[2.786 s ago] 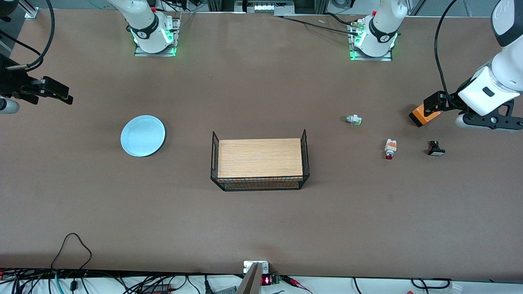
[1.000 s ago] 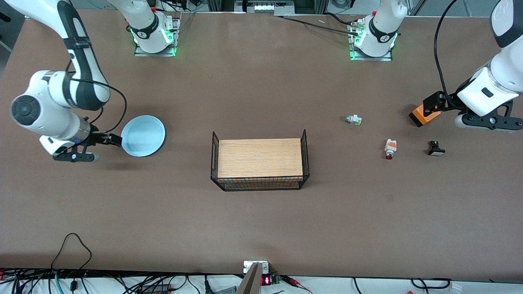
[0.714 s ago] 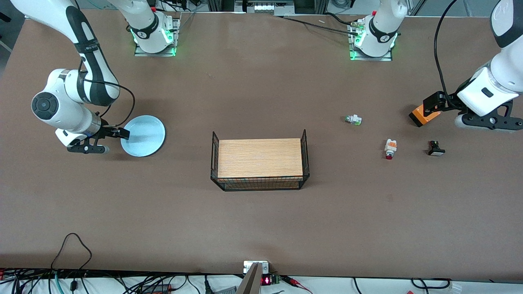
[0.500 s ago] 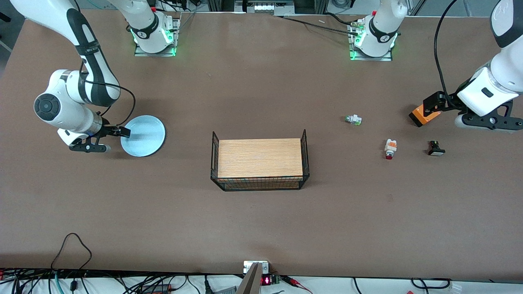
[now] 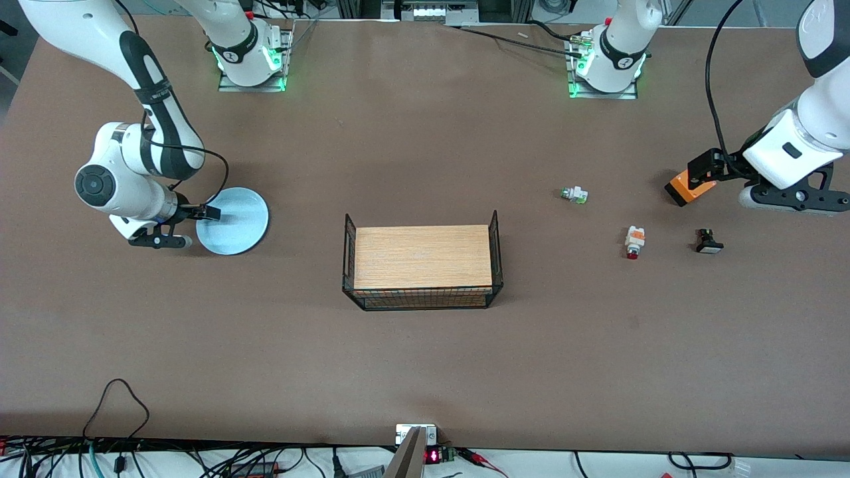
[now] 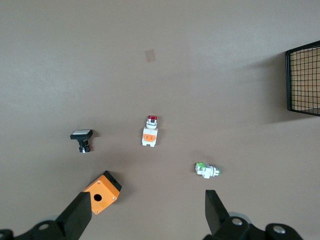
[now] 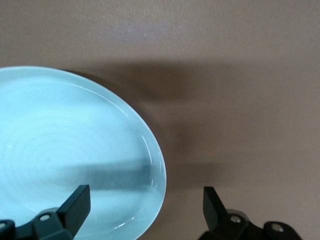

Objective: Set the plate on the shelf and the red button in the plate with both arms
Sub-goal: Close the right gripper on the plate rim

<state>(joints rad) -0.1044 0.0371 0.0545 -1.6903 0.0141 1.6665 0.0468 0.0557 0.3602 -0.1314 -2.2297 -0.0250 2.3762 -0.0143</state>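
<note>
Plate (image 5: 232, 220) on the desk (image 5: 425, 358), toward the right arm's end, flat and pale blue. Straddled at its rim by the right jaws: spread wide, one finger (image 7: 75, 205) over the plate's (image 7: 75, 160) inside, the other (image 7: 212, 205) over bare desk just outside the edge, rim running between the two. Gripping nothing; impossible to tell whether either finger touches the plate. Right arm (image 5: 133, 179) bent low over the desk just beside the plate.

Red button (image 5: 633, 241) on its side toward the left arm's end, red cap pointing at the front camera, orange block at the farther end. Sits between a white part with a green tip (image 5: 574, 194), which is farther from the front camera, and a black-and-white button part (image 5: 708, 241), level with it and closer to the desk's end. Well apart from the left jaws: these hang over the desk's end by an orange box (image 5: 687, 188), parted wide and empty. From the left wrist, red button (image 6: 150, 134) ahead of the open gap, orange box (image 6: 101, 192) close by one finger (image 6: 77, 215), green-tipped part (image 6: 207, 170) close by the other (image 6: 214, 207).

Wire basket (image 5: 495, 265) with a wooden floor at mid-desk, between plate and red button, apart from both.
</note>
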